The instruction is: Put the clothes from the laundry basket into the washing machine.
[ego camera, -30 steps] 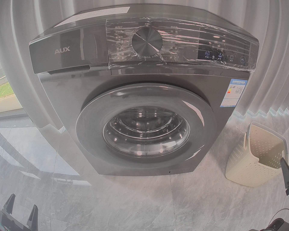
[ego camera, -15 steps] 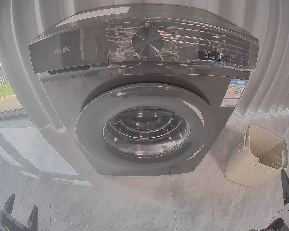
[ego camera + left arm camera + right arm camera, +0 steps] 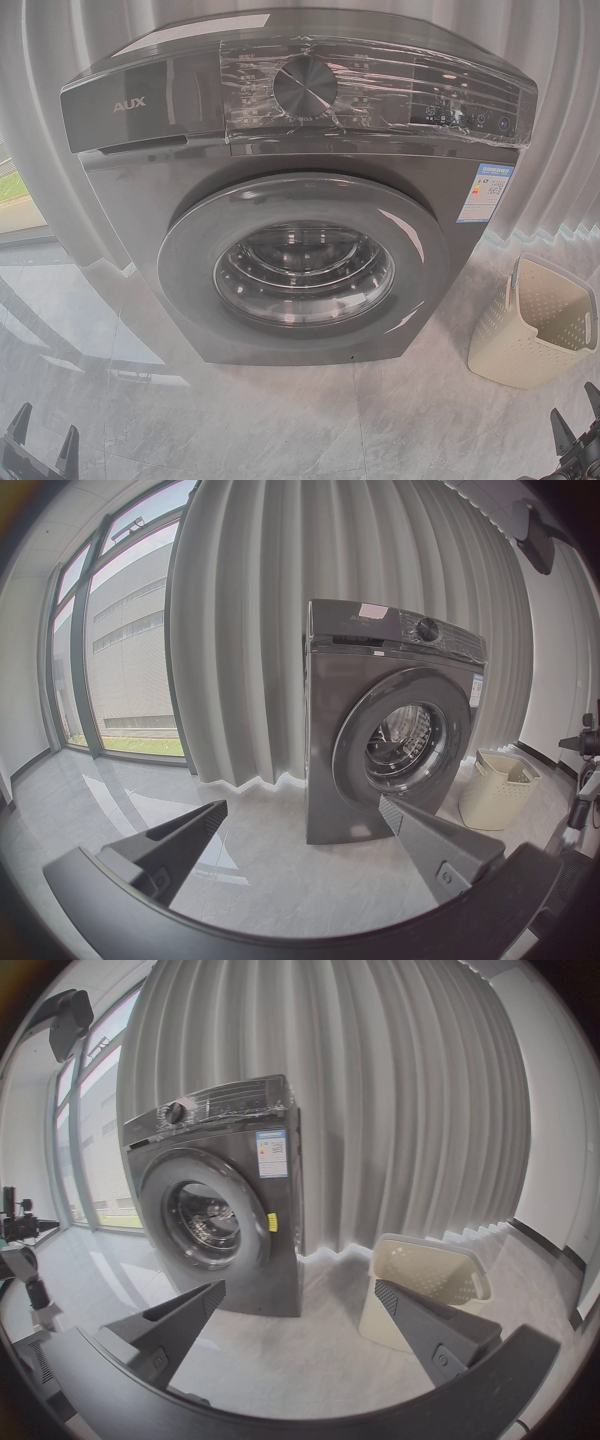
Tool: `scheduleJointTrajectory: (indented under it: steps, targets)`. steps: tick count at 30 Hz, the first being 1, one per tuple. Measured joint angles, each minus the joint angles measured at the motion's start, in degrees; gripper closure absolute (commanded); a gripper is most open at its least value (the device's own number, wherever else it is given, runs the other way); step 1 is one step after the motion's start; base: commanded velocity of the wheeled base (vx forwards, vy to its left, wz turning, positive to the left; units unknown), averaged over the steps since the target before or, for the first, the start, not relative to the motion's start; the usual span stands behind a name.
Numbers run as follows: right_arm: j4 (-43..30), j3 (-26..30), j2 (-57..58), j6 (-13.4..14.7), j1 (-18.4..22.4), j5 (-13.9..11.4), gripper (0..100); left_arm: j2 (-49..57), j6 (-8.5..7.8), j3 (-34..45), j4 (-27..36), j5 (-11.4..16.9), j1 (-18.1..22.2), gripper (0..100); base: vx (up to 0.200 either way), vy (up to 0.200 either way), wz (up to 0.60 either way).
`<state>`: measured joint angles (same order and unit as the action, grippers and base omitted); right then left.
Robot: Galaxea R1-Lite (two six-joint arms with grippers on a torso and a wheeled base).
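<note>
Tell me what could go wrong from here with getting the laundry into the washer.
1. The washing machine's door is shut, so any garment brought over would meet glass unless it is opened first.
2. The laundry basket shows no clothes in the visible part of its inside, so the open right gripper may close on nothing.
3. The basket looks light and could tip if nudged at its rim.

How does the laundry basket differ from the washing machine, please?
The washing machine is dark grey and glossy; the laundry basket is cream and perforated. The machine is much bigger than the basket. Its door is shut, while the basket is open-topped, with no clothes visible inside. Both stand on the floor.
</note>
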<state>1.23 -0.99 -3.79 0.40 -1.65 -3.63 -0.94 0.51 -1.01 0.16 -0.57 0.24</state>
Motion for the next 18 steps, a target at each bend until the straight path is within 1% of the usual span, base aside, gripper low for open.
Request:
scheduleJointTrajectory:
  steps: [2,4,6,13,18]
  targets:
    - [-0.04,0.00,0.85,0.17,0.35,2.77,0,0.00,0.02,0.00,0.00,-0.02,0.00,0,0.000,0.000,0.00]
    - [0.46,0.00,1.67,0.79,0.72,6.28,0,0.00,0.04,0.00,0.00,-0.02,0.00,0,0.000,0.000,0.00]
    - [0.60,0.00,2.06,1.32,0.94,7.24,0,0.00,0.06,0.00,0.00,-0.02,0.00,0,0.000,0.000,0.00]
    - [0.29,-0.02,2.86,1.48,1.24,6.23,0,-0.02,0.24,0.00,-0.02,-0.02,0.00,0,0.000,0.000,0.00]
    - [-0.52,-0.02,3.02,0.28,1.24,5.18,0,-0.02,0.22,0.00,-0.02,-0.02,0.00,0,0.000,0.000,0.00]
